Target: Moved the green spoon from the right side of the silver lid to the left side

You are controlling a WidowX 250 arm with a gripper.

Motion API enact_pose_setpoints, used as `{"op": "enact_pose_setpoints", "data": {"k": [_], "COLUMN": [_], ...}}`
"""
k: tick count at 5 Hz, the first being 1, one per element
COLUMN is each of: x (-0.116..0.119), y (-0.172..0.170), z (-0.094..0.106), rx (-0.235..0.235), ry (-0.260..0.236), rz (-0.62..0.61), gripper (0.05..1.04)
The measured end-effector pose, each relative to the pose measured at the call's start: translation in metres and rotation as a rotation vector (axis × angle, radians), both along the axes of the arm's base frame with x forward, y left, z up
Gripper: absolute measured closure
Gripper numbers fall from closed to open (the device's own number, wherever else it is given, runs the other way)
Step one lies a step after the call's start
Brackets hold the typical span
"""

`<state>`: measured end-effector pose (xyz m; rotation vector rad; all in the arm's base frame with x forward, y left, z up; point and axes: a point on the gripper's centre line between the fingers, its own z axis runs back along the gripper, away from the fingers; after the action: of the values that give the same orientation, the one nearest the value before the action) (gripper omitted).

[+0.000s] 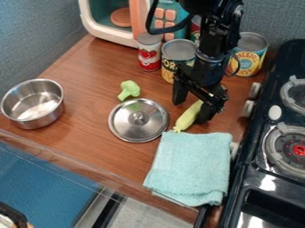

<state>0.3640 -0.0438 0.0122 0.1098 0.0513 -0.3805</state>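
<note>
My gripper (190, 112) hangs just right of the silver lid, its two fingers spread apart, so it is open. Between them, closer to the right finger, a pale yellow-green elongated thing (187, 118) lies slanted on the wood; its upper end is partly hidden by the gripper. No spoon shape can be made out on it. Its lower end comes near the lid's right edge and the towel's top edge. The round silver lid (138, 120) lies flat with its knob up, near the middle of the counter.
Green toy broccoli (129, 90) sits above the lid. A steel pot (33, 103) stands at the left. Cans (149, 52) and a toy microwave (107, 18) line the back. A folded turquoise towel (189, 167) lies in front, with a stove (268, 147) along the right.
</note>
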Motion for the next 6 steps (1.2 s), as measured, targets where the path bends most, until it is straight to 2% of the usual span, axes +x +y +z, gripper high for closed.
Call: {"op": "enact_pose_setpoints", "data": {"k": [1, 2, 3, 4, 5, 6], "x": [0.001, -0.001, -0.005, -0.006, -0.002, -0.012], "y": [0.001, 0.001, 0.001, 0.007, 0.008, 0.013], "z": [-0.001, -0.002, -0.001, 0.010, 0.055, 0.103], "rx": [-0.013, -0.012, -0.019, -0.083, -0.202, -0.296], "ry": [-0.008, -0.010, -0.011, 0.046, 0.038, 0.017], "rz": [0.008, 0.019, 0.018, 0.039, 0.079, 0.099], "gripper": [0.446, 0.667, 0.681, 0.682, 0.682, 0.682]}}
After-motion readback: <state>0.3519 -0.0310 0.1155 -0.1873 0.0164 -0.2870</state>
